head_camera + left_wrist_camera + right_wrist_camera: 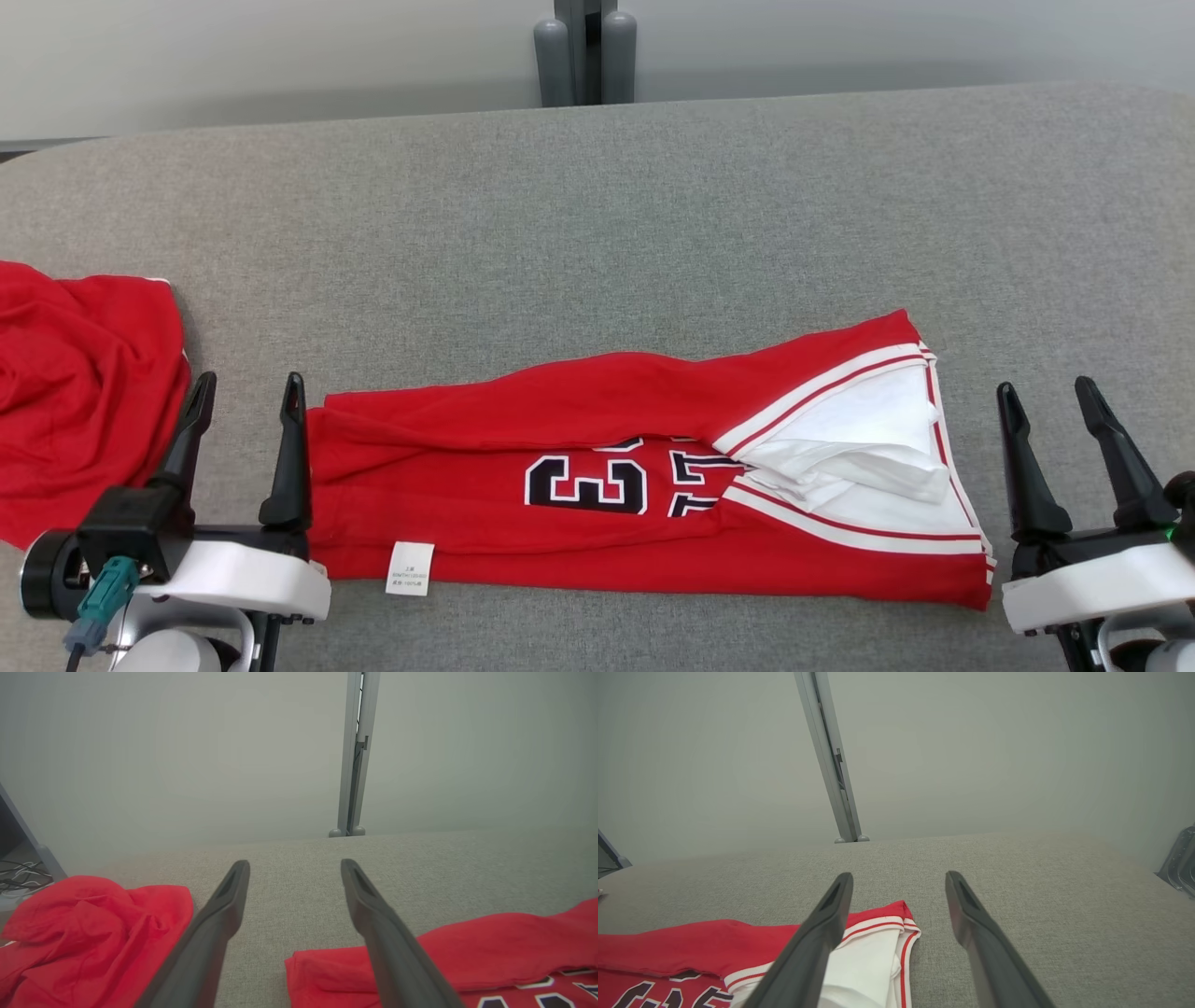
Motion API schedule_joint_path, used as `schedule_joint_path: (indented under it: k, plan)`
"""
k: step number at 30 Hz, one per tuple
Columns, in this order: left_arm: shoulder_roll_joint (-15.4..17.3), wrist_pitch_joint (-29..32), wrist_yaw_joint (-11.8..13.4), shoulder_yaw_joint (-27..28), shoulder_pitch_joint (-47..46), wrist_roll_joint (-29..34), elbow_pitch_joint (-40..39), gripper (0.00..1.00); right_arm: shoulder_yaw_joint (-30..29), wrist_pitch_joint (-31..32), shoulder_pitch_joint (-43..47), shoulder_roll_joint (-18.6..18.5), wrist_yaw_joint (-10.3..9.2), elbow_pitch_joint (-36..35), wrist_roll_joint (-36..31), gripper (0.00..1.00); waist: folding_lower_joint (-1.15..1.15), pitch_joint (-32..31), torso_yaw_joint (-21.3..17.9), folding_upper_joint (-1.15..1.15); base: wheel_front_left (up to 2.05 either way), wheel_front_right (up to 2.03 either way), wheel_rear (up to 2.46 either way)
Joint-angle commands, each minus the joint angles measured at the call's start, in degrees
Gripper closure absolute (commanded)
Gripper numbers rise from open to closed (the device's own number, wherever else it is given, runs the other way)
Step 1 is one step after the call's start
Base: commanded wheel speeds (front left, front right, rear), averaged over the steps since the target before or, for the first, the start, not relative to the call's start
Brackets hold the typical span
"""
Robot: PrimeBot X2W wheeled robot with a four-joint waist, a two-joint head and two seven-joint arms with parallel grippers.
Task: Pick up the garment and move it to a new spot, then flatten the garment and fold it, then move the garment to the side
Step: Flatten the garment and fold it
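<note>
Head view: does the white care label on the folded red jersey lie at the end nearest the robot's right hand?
No, the white care label lies on the red jersey close to the left hand.

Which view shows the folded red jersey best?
The head view: the whole folded jersey lies stretched across the grey table. The left wrist view catches its plain red end, the right wrist view its white-trimmed end.
</note>
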Motion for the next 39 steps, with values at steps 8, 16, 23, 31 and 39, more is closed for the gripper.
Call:
schedule_joint_path:
  k: [8, 16, 23, 31, 39]
  plan:
    - [-0.14, 1.01, -0.56, -1.63, -3.13, 1.22, -0.3, 0.0, 0.67, 2.73, -3.68, -1.52, 0.01, 6.64, -0.34, 0.0, 0.0, 2.35, 0.48, 0.0, 0.0, 0.0, 0.0]
    - [-0.89, 1.56, -0.96, -3.26, -5.15, 2.03, 0.29, 0.0, 4.46, 0.8, -7.89, -1.58, 0.01, 20.99, 2.12, 0.0, 0.0, 4.14, 1.21, 0.0, 0.0, 0.0, 0.0]
    - [-1.15, 1.47, -1.35, -3.55, -5.92, 1.54, 1.12, 0.0, 11.12, 1.29, -9.41, -0.31, 0.08, 29.11, 6.29, 0.0, 0.0, 4.68, 0.87, 0.0, 0.0, 0.0, 0.0]
    - [-0.96, 1.39, -1.47, -3.39, -5.99, 0.98, 1.57, 0.0, 17.04, 0.07, -9.54, -2.36, -0.01, 30.73, 12.55, 1.0, 0.0, 4.64, -0.06, 0.0, 0.0, 0.0, 0.0]
    - [-0.68, 1.13, -1.48, -3.17, -5.98, 0.91, 1.32, 0.0, 8.82, -5.45, -11.68, -6.97, -0.18, 29.9, 12.37, 1.0, 0.0, 4.83, -1.31, 0.0, 0.0, 0.0, 0.0]
